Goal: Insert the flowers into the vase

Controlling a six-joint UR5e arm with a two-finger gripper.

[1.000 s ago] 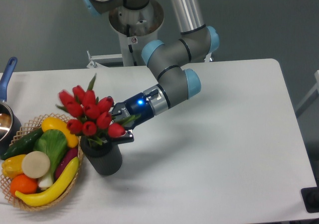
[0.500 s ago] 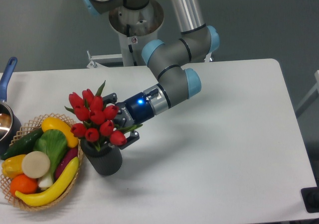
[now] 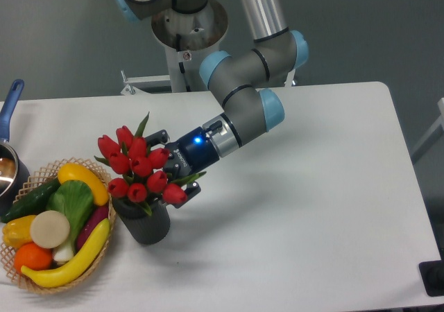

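Standing in the vase, the flowers have their stems down in its mouth; red buds spread wider than the rim, one leaf poking up at top. Vase = dark grey cylinder on the white table, touching or just beside the basket on its left.

Gripper comes in from the right, level w/ the buds. One dark finger shows above the bunch near the upper buds, another below by the lowest right bud, so jaws stand apart w/ the bunch's right side between them. Contact w/ stems is hidden by buds; but it's opening, not clamping them. Blue light lit on the wrist. Arm runs up and back to its base at the table's far edge.

Basket, woven, holds veg: cucumber, yellow pepper, leafy green, onion, eggplant, banana, orange, plus another yellow piece at left.

Pot w/ blue handle at far left edge, brownish contents, mostly cut off.
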